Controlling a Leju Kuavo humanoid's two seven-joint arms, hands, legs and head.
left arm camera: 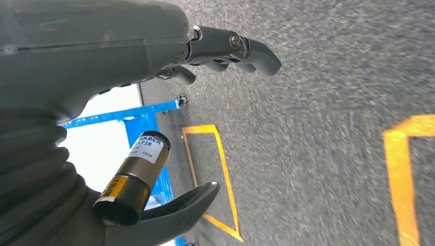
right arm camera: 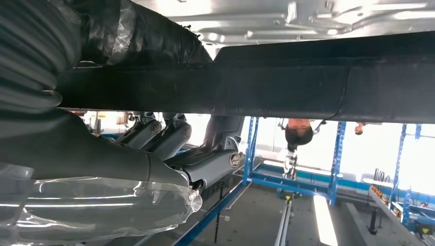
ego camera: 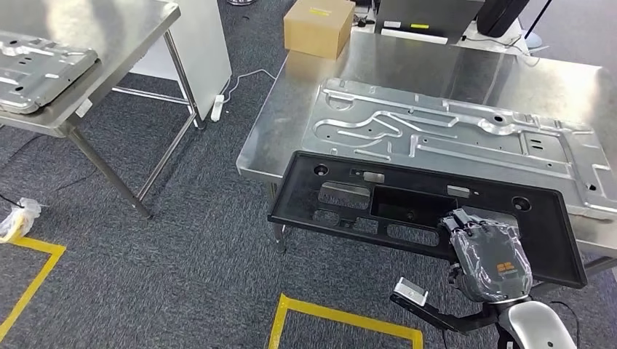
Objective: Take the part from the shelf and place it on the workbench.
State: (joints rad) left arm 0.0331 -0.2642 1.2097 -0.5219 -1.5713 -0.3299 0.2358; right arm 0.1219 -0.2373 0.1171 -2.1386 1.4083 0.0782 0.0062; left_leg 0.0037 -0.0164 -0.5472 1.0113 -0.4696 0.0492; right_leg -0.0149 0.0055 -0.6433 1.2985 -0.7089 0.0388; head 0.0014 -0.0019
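Lower right of the head view: right hand (ego camera: 486, 251) grips the near edge of a black plastic panel (ego camera: 407, 200), which is held in the air at the front edge of the steel workbench (ego camera: 291, 123), overlapping a stamped metal sheet (ego camera: 466, 131). Left hand (left arm camera: 154, 46) hangs over grey carpet (left arm camera: 318, 128), fingers apart, holding nothing.

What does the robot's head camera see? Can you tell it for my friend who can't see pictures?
The robot's right hand holds a long black panel at the front edge of a steel workbench. A stamped metal sheet and a cardboard box lie behind it.
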